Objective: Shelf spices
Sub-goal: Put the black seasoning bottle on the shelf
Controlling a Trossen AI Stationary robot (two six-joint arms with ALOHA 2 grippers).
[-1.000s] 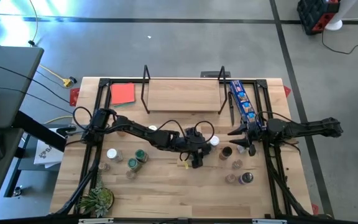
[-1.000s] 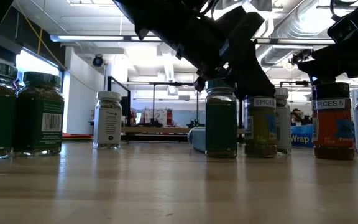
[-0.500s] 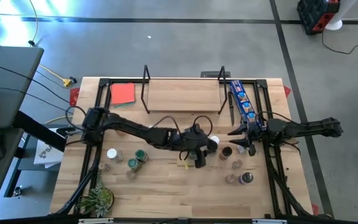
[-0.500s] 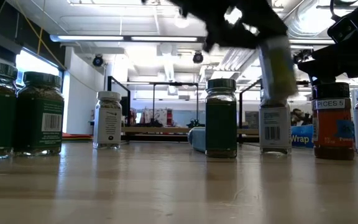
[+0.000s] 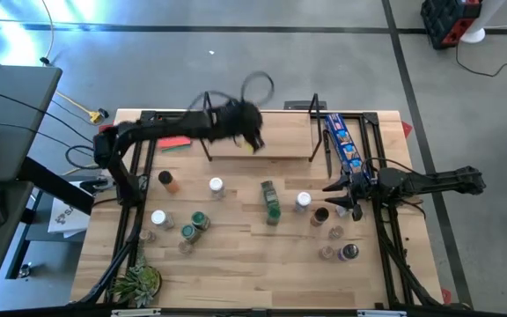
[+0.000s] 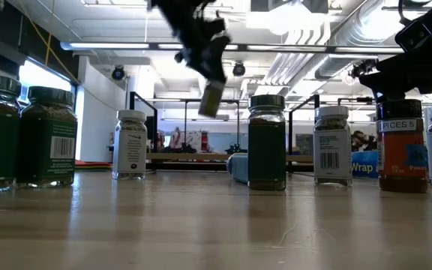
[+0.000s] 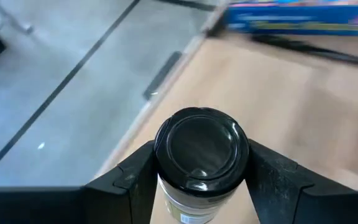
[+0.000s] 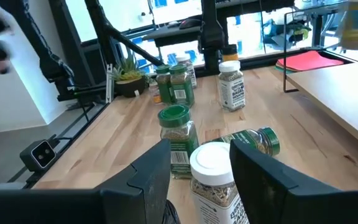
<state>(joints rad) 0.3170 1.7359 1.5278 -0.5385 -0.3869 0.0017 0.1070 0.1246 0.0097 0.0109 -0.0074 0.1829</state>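
A spice jar with a black lid (image 7: 202, 146) hangs in the air over the shelf (image 5: 275, 139), a light-wood board between black loop frames. My left gripper (image 5: 251, 137) is shut on this jar, which shows tilted in the low view (image 6: 211, 99). My right gripper (image 5: 340, 199) waits open at the table's right side. A white-lidded jar (image 8: 213, 165) stands a little ahead of its fingers, untouched. Several other jars stand on their bases on the tabletop, and one with a green lid (image 8: 253, 140) lies on its side. My left gripper pinches the jar's upper end, at the black lid's sides (image 7: 160, 163), between its two fingers. The fingers (image 7: 269, 180) slant down toward the right. The jar is lifted clear above the shelf board and hangs tilted below the fingers, bottom end lowest.
Jars cluster at the table's left (image 5: 187, 224) and right (image 5: 334, 236), with more in the middle (image 5: 271, 201). A long blue packet (image 5: 343, 141) lies right of the shelf, a red square (image 5: 174, 132) left of it. A small plant (image 5: 139, 283) sits at the near left corner.
My left gripper has risen from the table's middle with the black-lidded jar and swung fast toward the far edge and leftward, over the shelf. The jar is lifted clear of the table and now hangs tilted. My right arm has kept still.
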